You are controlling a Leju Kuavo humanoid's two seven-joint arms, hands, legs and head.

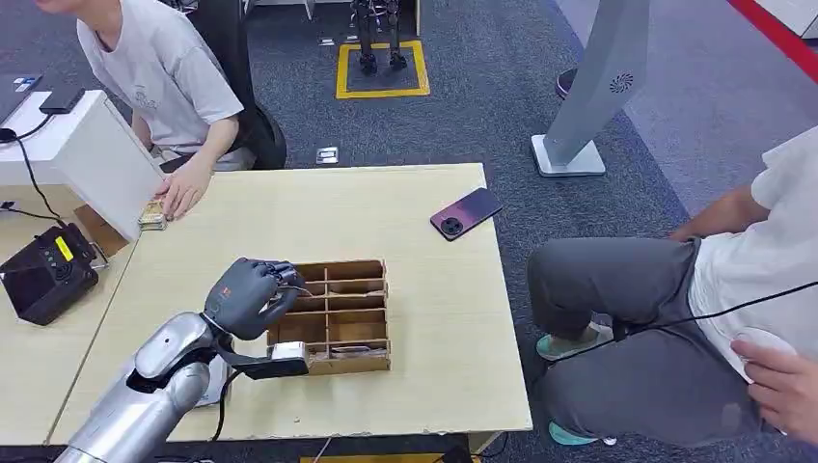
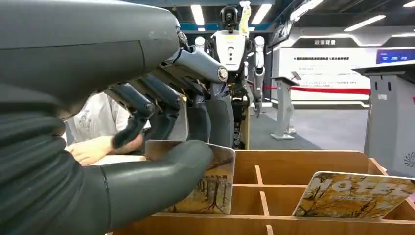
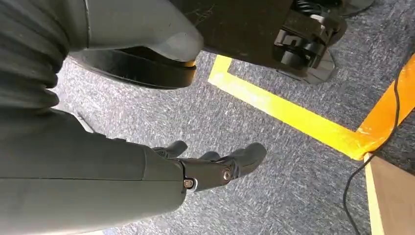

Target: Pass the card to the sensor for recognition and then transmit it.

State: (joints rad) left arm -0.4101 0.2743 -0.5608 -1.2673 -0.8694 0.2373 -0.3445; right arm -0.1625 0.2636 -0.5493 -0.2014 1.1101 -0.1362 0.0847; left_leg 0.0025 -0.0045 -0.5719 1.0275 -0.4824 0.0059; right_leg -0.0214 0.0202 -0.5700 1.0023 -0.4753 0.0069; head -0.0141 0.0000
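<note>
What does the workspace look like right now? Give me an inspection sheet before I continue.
Surface: light wooden table, with a second table adjoining on the robot's left.
Job's things: wooden divider box near the table's front edge; one card pinched at the box, another card leaning in a further compartment. Dark device on the adjoining table, possibly the sensor.
Clutter: phone face down; small stack under a person's hand.
Hands: left hand holds the card between thumb and fingers; right hand hangs over the carpet, holding nothing.
Cables: black cable towards the device; cable across a seated person's lap.
Surroundings: two people seated by the tables; grey stand; yellow floor markings.
</note>
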